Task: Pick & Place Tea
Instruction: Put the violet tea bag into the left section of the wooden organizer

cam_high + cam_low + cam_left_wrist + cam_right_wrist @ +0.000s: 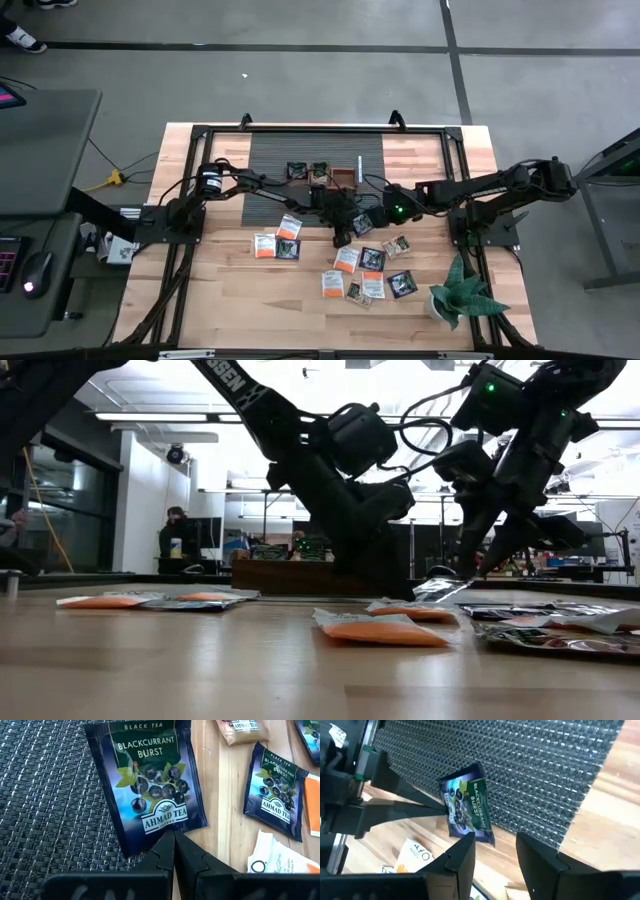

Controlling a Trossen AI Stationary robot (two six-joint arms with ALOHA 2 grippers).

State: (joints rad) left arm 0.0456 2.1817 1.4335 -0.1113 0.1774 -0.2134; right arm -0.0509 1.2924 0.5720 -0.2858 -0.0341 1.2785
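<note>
Pinching a dark sachet (147, 785) by its edge over the mat (50, 810), the left gripper (174, 842) is clenched; the right gripper (495, 845) hovers alongside, released

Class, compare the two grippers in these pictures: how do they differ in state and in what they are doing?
The left gripper is shut, pinching an edge of a Blackcurrant Burst sachet; the right gripper is open and holds nothing. The left gripper's fingers meet at the sachet; the right gripper's fingers stand apart beside it. Both hang over the edge of the grey woven mat.
</note>
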